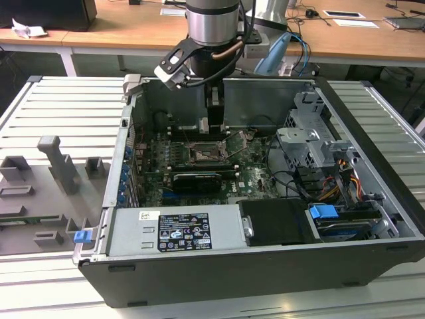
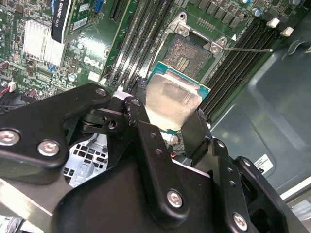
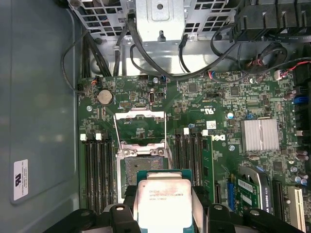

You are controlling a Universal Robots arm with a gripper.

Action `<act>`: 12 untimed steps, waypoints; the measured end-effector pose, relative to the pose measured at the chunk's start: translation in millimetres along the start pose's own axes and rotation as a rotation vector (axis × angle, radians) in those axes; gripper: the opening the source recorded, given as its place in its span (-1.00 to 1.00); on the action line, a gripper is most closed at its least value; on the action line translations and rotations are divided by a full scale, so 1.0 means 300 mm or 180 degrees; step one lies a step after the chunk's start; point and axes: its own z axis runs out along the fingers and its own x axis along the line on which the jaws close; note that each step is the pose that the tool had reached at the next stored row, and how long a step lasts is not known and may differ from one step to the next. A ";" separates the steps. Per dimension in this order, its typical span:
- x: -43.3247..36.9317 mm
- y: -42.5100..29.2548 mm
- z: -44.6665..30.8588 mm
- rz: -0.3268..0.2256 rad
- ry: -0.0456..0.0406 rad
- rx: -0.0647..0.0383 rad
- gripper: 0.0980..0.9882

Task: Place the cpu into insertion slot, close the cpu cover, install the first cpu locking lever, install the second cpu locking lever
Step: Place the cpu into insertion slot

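Open computer case (image 1: 265,272) on ribbed grey desk (image 1: 46,106); pincer (image 2: 167,119) clamped on the cpu (image 2: 172,99), just above the insertion slot (image 2: 188,54), cpu cover (image 3: 139,127) hinged up beside the slot. Risk: chip seems offset from the slot, so it could seat crooked and bend contacts

My arm's wrist (image 1: 211,20) is a silver-grey cylinder with a dark band; black cables (image 1: 243,41) loop beside it. I see the claw (image 2: 167,114) built of matte black link plates (image 2: 43,126), pinned by silver screws (image 2: 175,198).
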 end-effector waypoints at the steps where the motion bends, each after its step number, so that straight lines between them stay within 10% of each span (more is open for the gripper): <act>1: 0.000 0.000 0.000 -0.0001 0.0000 0.0000 -0.03; 12: 0.002 -0.003 0.009 -0.0012 0.0001 0.0000 -0.03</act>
